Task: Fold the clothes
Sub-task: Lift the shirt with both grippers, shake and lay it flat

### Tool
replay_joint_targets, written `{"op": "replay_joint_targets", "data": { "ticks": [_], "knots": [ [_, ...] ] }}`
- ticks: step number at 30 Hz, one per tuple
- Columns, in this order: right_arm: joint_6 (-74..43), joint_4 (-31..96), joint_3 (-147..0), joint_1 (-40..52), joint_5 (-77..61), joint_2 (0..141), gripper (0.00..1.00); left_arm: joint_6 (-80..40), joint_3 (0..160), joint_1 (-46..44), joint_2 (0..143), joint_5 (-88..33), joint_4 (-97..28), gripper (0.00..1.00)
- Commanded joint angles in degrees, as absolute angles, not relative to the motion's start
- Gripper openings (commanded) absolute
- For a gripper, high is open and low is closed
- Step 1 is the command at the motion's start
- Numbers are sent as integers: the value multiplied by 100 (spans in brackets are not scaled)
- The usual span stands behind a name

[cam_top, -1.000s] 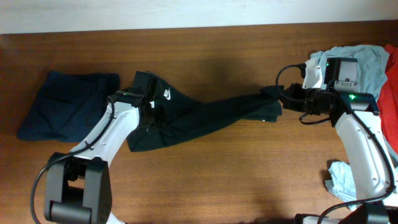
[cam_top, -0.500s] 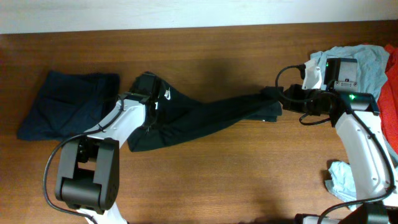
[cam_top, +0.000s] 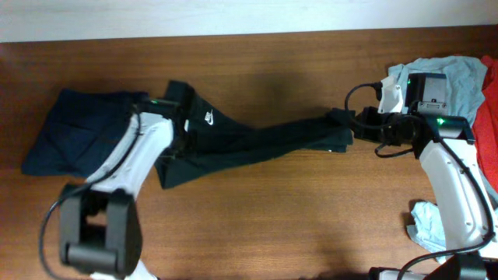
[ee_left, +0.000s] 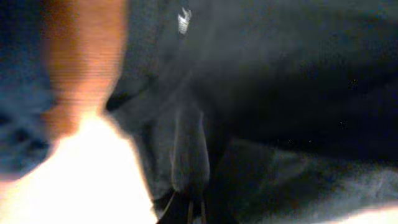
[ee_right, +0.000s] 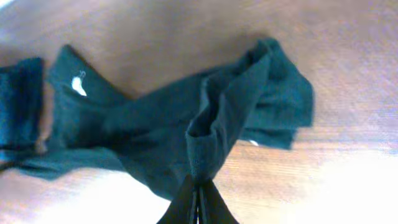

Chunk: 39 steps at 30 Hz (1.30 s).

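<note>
**Black T-shirt pulled long across the table between two closed grippers**

At the far left we see a navy garment (cam_top: 82, 132) lying flat as a rough square of soft, creased cloth. Its right edge sits just beside the wide end of the black T-shirt (cam_top: 257, 144); whether the two touch we cannot tell.

The left gripper (cam_top: 177, 103) is at that wide end. Its wrist view is blurred, but a ridge of black cloth runs down into the closed fingers, so we read it as clamped on the shirt.

The shirt's long axis runs left to right along the table (cam_top: 272, 225), rising slightly toward the far side at its right end. It is broad and rumpled at the left, with the white logo (cam_top: 208, 119) face up there, and it narrows into a twisted rope of folds at the right.

The right gripper (ee_right: 198, 196) is pinched tight on a gathered fold at that narrow end.

Bare brown wood lies open on both long sides of the shirt, widest toward the near edge.

At the right edge a light-blue garment (cam_top: 459, 82) and a red garment (cam_top: 490, 109) are heaped together.
</note>
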<state>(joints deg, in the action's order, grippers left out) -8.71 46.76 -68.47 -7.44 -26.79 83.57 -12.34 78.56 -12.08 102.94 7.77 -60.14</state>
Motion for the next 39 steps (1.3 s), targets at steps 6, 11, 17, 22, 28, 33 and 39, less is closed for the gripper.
{"op": "replay_joint_targets", "data": {
  "ticks": [6, 11, 17, 22, 28, 33, 39],
  "knots": [
    [-996, 5509, -6971, -725, -1876, 8243, 4, -1885, 8370, -930, 8785, 888, -7522, 0],
    [-991, 5487, -6984, -725, -1876, 8108, 4, -1879, 8374, -930, 8169, 906, -7376, 0],
    [-843, 5557, -7404, -722, -1876, 7290, 4, -1452, 8785, -947, 7244, 880, -7205, 0],
    [-954, 5739, -8318, -714, -1881, 6049, 4, -351, 10372, -947, 6554, 200, -7205, 0],
    [-954, 5977, -9166, -714, -1879, 5463, 4, 119, 11904, -947, 6431, 102, -7185, 0],
    [-982, 5979, -9229, -714, -1879, 5522, 4, 237, 12011, -947, 6560, 102, -7070, 0],
    [-978, 5857, -9229, -714, -1879, 6112, 4, 416, 12011, -947, 7347, 5, -6932, 0]
  ]
}}
